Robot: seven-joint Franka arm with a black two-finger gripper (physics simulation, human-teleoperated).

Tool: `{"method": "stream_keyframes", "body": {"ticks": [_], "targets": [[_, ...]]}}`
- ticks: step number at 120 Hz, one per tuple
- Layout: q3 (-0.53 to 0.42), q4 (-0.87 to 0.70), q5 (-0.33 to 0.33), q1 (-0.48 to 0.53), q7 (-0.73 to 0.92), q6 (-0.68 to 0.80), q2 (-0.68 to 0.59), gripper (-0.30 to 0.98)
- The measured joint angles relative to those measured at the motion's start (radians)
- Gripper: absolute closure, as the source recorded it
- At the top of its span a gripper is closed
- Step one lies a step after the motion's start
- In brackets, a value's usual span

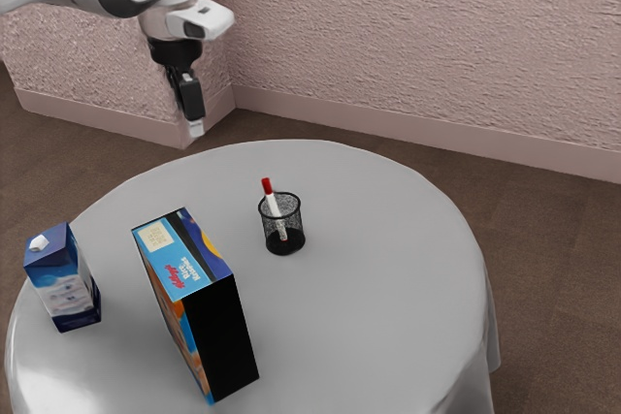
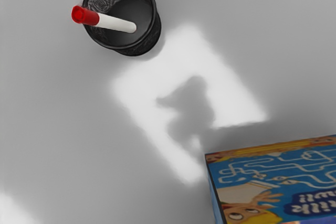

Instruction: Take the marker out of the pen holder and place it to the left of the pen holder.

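In the exterior view, the marker (image 1: 273, 205) is standing inside the black mesh pen holder (image 1: 292, 243), tilted, with its red cap (image 2: 85, 16) above the rim. The holder stands upright on the round table (image 1: 378, 278). Near it is the cereal box (image 1: 221, 341), and farther, toward the exterior view's left, the blue and white carton (image 1: 64, 288). The gripper (image 1: 196, 128) is in the air, well apart from the marker; whether it is open or shut, I cannot tell. In the wrist view, a bright patch (image 2: 178, 51) lies between holder and box.
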Motion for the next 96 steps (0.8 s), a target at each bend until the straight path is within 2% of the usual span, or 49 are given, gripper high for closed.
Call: {"method": "stream_keyframes", "body": {"ticks": [29, 41, 54, 70, 82, 96], "targets": [[0.001, 0.007, 0.000, 0.004, 0.107, 0.057, 0.007, 0.00], [0.001, 0.144, -0.005, 0.001, 0.136, 0.065, 0.119, 0.00], [0.010, 0.346, -0.091, 0.048, 0.161, 0.044, 0.314, 0.00], [0.024, 0.482, -0.209, 0.114, 0.186, 0.022, 0.499, 0.00], [0.026, 0.551, -0.262, 0.118, 0.202, 0.012, 0.590, 0.00], [0.029, 0.566, -0.357, 0.121, 0.214, 0.006, 0.655, 0.00]]}}
